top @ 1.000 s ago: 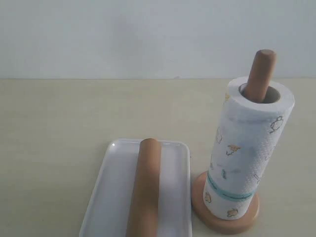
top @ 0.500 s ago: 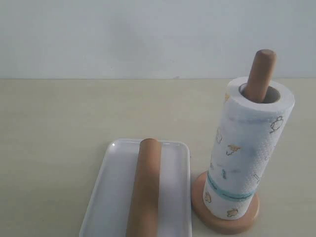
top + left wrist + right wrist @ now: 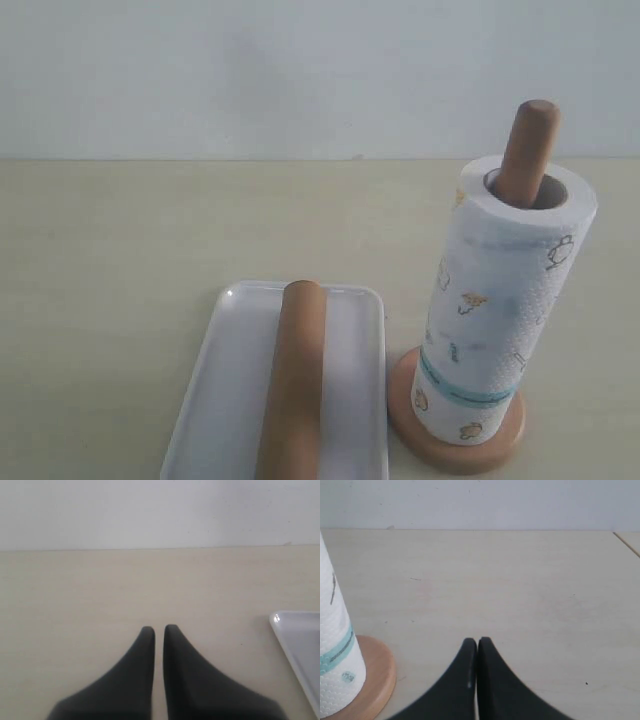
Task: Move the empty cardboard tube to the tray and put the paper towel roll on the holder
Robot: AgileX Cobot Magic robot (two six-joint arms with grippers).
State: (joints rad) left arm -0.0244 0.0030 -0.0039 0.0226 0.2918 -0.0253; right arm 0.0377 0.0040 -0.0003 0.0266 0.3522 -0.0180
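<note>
Ext. view: empty cardboard tube (image 3: pixel 295 385) lies lengthwise in the tray (image 3: pixel 215 400) on the counter (image 3: pixel 120 230). Paper towel roll (image 3: pixel 495 320) stands upright over the pole of the holder (image 3: pixel 528 150), just beside the tray. No arm in shot. Both steps look done, so I judge the task at its end; next move prob. calls only for keeping arms clear.

L wrist view: left pincer (image 3: pixel 159 628) together, empty, over bare counter, tray corner near.

R wrist view: right pincer (image 3: pixel 477 641) together, empty, roll & holder base near but apart.

Vs. 1 s ago: no diff in ext. view; tube, tray, roll, holder in same spots.
</note>
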